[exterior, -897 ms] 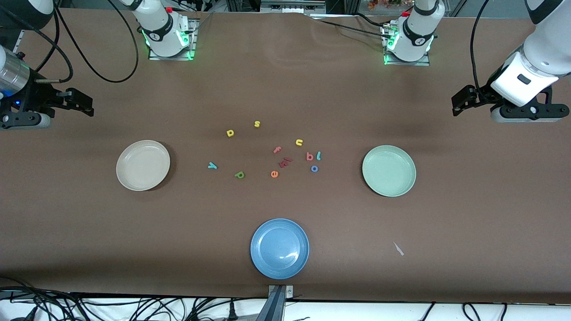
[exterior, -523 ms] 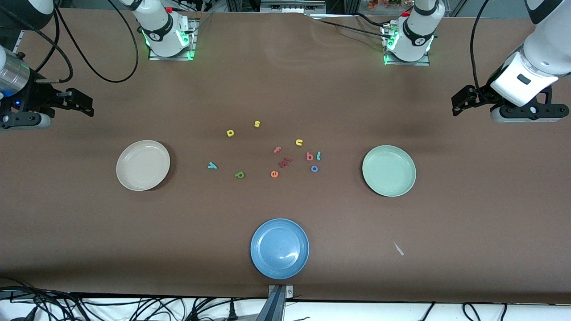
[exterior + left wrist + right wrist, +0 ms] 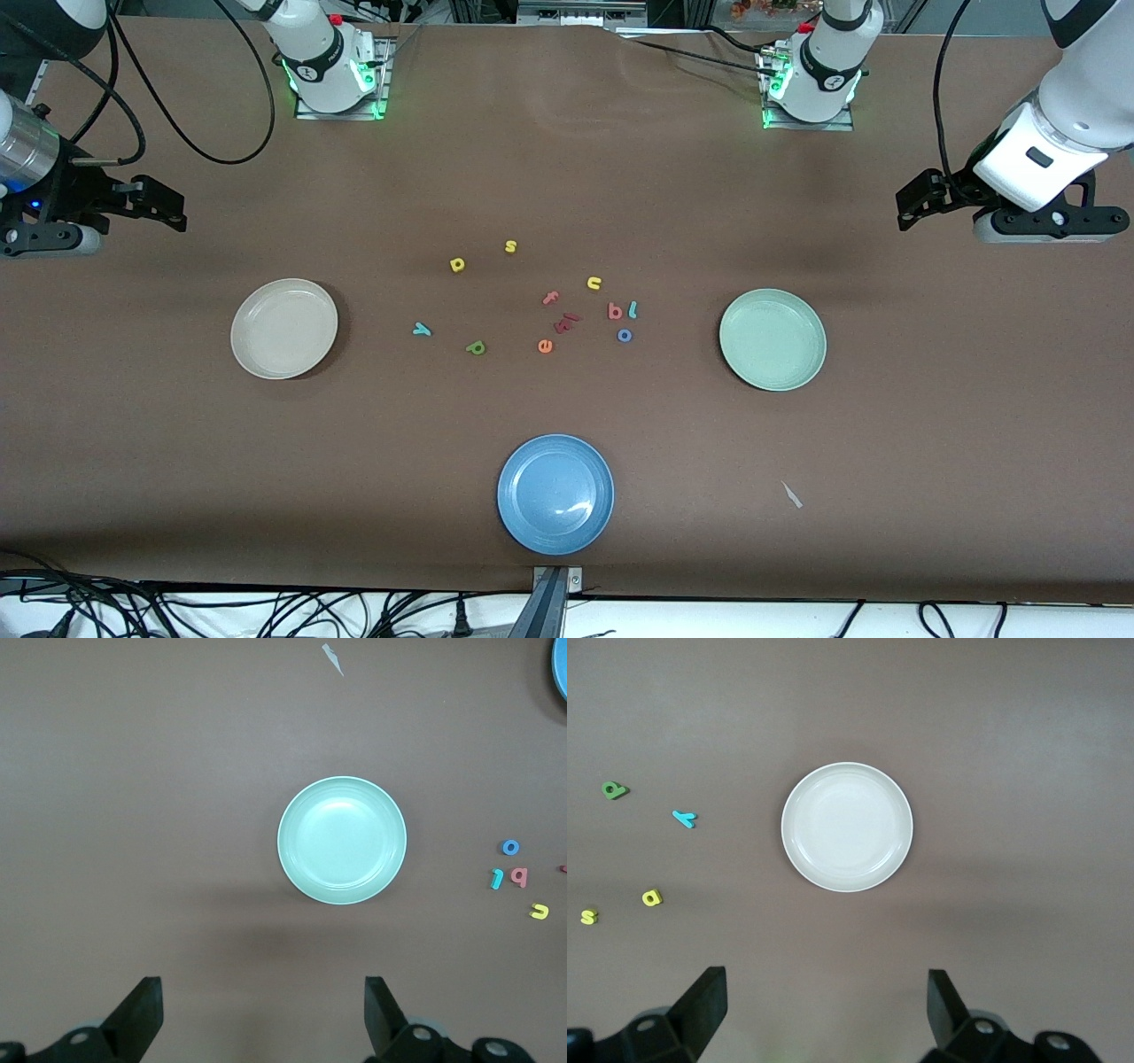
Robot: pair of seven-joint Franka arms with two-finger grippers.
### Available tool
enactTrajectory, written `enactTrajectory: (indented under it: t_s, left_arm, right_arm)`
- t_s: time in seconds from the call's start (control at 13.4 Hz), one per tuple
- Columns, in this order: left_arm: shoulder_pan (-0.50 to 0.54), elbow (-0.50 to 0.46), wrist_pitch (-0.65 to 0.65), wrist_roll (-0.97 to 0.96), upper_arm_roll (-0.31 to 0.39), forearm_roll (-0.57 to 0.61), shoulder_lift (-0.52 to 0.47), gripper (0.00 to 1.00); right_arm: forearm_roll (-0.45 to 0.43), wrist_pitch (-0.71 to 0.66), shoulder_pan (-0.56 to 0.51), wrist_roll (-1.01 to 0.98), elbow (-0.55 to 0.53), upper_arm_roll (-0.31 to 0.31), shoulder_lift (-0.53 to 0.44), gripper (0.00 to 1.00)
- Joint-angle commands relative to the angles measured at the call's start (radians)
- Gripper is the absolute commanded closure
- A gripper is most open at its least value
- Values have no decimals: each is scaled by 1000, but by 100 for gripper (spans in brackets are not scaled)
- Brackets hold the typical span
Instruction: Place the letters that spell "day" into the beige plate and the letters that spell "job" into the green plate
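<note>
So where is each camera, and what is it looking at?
Front view: high across the table, facing both arm bases; shows the open left gripper and open right gripper.
Left wrist view: on the left arm, looking down at the round pale green plate; its own fingertips show.
Right wrist view: on the right arm, over the round beige plate.
Front and left wrist views share the green plate.

We see a wide counter (image 3: 567,177) covered in a matte brown sheet that fills nearly the whole front view. Even overhead light leaves soft shadows on it. Along its near edge runs a white strip (image 3: 266,611) with tangled black cables (image 3: 133,607) and a grey bracket (image 3: 556,580) clamped at the middle. A small white scrap (image 3: 791,494) lies on the brown sheet.
</note>
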Motion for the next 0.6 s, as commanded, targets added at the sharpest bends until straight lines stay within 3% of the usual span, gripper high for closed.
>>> enactTrajectory:
  t_s: [0.0,0.52]
  left_arm:
    - [-5,-2,-12,15,2,4,-11,0]
    - [-5,-2,-11,16,2,1,-11,0]
  right_arm:
    - [9,11,-3,-14,-12,1,-9,0]
    - [11,5,-3,-14,-12,1,-9,0]
